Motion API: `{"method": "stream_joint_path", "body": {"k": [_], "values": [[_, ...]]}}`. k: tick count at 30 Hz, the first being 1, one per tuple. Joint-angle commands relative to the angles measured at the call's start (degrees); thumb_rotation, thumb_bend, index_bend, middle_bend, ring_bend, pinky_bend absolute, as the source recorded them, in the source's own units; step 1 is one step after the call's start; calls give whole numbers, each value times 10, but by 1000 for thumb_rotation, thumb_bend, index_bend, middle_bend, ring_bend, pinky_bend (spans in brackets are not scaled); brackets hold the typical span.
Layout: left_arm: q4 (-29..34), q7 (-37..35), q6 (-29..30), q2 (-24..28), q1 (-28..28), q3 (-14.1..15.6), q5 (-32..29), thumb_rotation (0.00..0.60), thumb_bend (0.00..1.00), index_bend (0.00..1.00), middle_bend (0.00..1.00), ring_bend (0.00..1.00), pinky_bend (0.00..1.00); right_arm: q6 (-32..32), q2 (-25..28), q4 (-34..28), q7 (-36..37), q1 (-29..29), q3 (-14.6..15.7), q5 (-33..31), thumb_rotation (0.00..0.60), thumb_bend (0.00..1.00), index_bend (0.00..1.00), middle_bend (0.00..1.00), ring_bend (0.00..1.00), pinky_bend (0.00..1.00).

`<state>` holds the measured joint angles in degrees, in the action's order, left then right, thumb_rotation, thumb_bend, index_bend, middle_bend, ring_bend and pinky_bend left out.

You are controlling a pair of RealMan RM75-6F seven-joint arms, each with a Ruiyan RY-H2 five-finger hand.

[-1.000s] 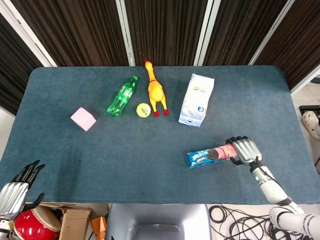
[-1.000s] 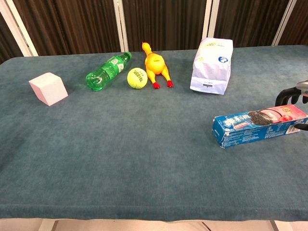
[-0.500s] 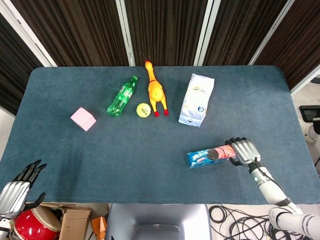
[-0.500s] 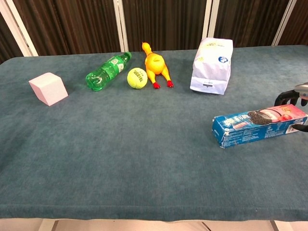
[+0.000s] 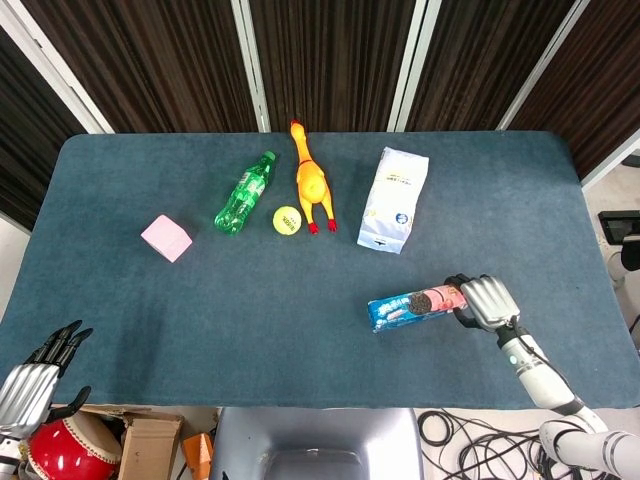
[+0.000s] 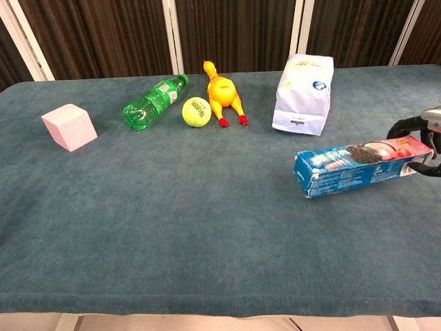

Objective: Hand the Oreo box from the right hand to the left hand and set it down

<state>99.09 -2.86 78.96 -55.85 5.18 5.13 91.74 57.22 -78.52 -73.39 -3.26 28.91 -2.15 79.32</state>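
- The table (image 5: 120, 320), covered in dark blue-grey cloth, is filling most of both views and bearing every loose item.
- The white bag (image 5: 394, 199) is lying flat toward the far right-centre of the table, well apart from the rest of the far row.
- The Oreo box (image 5: 417, 306) is sitting at the near right of the table, long axis running left to right, blue end pointing toward the centre; in the chest view (image 6: 362, 169) its blue end appears to be riding just clear of the cloth, though contact cannot be confirmed.
- The right hand (image 5: 483, 301) is gripping the pink end of the Oreo box, fingers on the far side and thumb on the near side; in the chest view only its dark fingers (image 6: 405, 127) are showing at the frame edge.
- The left hand (image 5: 30, 378) is hanging off the near left corner of the table, fingers apart and holding nothing; the chest view is not showing it.
- The green bottle (image 5: 244, 193) is lying on its side at the far left-centre.
- The rubber chicken (image 5: 311, 181) is lying just right of the bottle, head pointing away.
- The pink cube (image 5: 166, 238) is resting alone at the left.
- The tennis ball (image 5: 287, 219) is sitting between the bottle and the chicken.
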Motion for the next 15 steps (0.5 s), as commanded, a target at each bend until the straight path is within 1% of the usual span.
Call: {"method": "stream_joint_path", "body": {"k": [1, 3, 5, 10, 13, 15], "values": [[1, -1, 2, -1, 0, 0, 4, 600, 346, 121, 4, 52, 253, 39, -1, 1, 56, -6, -4, 36, 600, 1000, 582, 573, 528, 497], [1, 0, 4, -2, 1, 1, 9, 600, 345, 121, 6, 52, 252, 49, 5, -14, 64, -4, -6, 49, 600, 1000, 583, 573, 528, 498], [3, -1, 5, -4, 3, 1, 17, 600, 346, 121, 8, 52, 252, 50, 13, -34, 55, 0, -8, 55, 600, 1000, 583, 573, 528, 498], [30, 3, -1, -16, 23, -1, 56, 600, 346, 116, 18, 55, 256, 42, 29, -122, -18, 17, -20, 53, 600, 1000, 583, 573, 528, 498], [58, 41, -11, -33, 41, -11, 77, 600, 347, 89, 22, 56, 259, 31, 33, -182, -59, 28, -31, 39, 600, 1000, 583, 573, 528, 498], [74, 70, -17, -56, 53, -22, 87, 600, 349, 67, 17, 46, 250, 17, 32, -218, -82, 39, -42, 20, 600, 1000, 583, 573, 528, 498]]}}
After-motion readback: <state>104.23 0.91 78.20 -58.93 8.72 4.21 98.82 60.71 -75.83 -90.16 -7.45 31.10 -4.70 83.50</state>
